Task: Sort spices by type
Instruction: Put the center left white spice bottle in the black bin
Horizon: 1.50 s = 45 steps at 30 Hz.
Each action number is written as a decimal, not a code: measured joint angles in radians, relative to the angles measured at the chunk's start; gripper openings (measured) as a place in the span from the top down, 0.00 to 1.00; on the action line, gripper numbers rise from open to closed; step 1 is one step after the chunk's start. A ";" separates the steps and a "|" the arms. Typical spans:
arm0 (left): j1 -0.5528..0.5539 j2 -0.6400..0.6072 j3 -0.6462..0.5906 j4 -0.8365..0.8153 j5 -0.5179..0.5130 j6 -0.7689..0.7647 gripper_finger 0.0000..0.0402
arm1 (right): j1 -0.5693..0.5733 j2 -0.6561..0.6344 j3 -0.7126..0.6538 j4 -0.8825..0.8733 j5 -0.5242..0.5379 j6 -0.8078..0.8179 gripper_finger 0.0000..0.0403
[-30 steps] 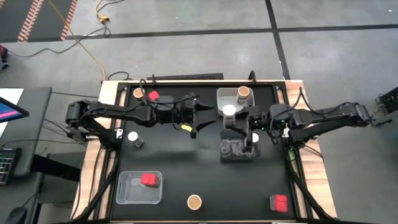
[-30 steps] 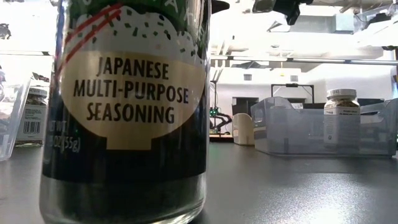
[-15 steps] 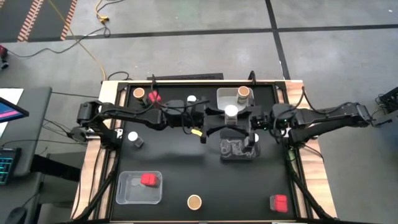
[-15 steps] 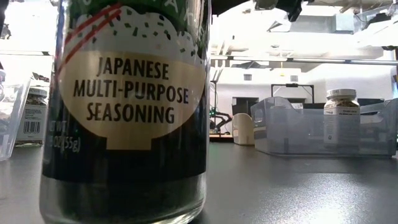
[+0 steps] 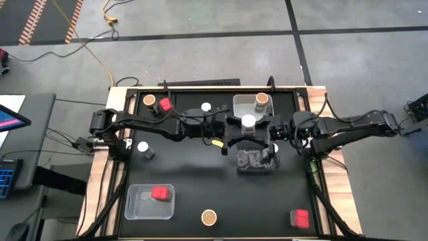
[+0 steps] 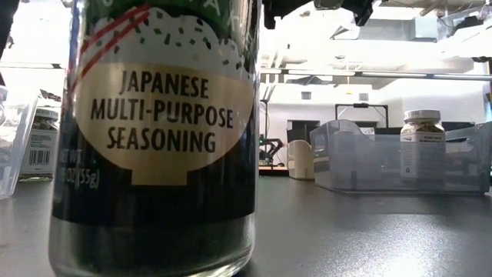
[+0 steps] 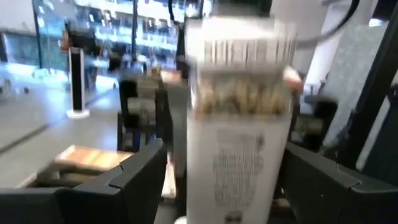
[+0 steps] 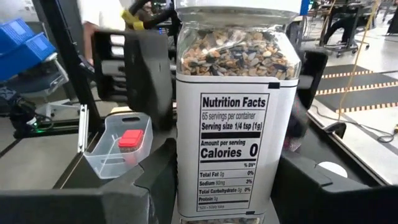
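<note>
Glass first: seeing a tall seasoning jar (image 6: 154, 138) filling the left half of the low view, standing upright on the dark counter (image 6: 369, 231).

Finding, along the bottom of the high view, a cork-topped jar (image 5: 209, 216) at bottom centre, a red box (image 5: 300, 218) at lower right, and another red box (image 5: 159, 193) lying inside a clear tray (image 5: 134, 207) at lower left.

Moving up the frame, noting a white-lidded jar (image 5: 143, 146) standing alone at left of centre, and a dark tray (image 5: 256, 161) right of centre.

Just above that tray, gripping the white-lidded spice jar (image 8: 233, 124) with the right end effector (image 8: 227, 205): fingers pressing on both sides of the label, jar upright and clear of the counter, lid (image 5: 248, 121) showing between the two arms in the high view.

Reaching in from the left side of the frame with the left end effector (image 7: 227, 186), open, fingers standing either side of the same jar; too blurred in the left wrist view for telling whether either finger is touching it.

Farther up, spotting a second clear tray (image 5: 241, 104) at upper centre, holding a cork-topped jar (image 5: 261, 100) in its right end.

Along the top left, finding one more cork-topped jar (image 5: 149, 100), a red box (image 5: 164, 105) just beside it, and a small white lid (image 5: 206, 106) a little to the right.
</note>
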 joint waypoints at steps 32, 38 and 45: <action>0.006 0.020 0.028 0.004 -0.007 0.062 0.50 | -0.010 0.000 0.000 -0.025 0.002 0.000 0.40; 0.006 0.020 0.028 0.003 -0.007 0.064 0.50 | -0.010 0.000 0.000 -0.025 0.003 0.023 0.40; 0.007 0.020 0.028 -0.001 -0.007 0.062 0.50 | -0.017 0.000 0.000 -0.038 0.004 0.041 0.40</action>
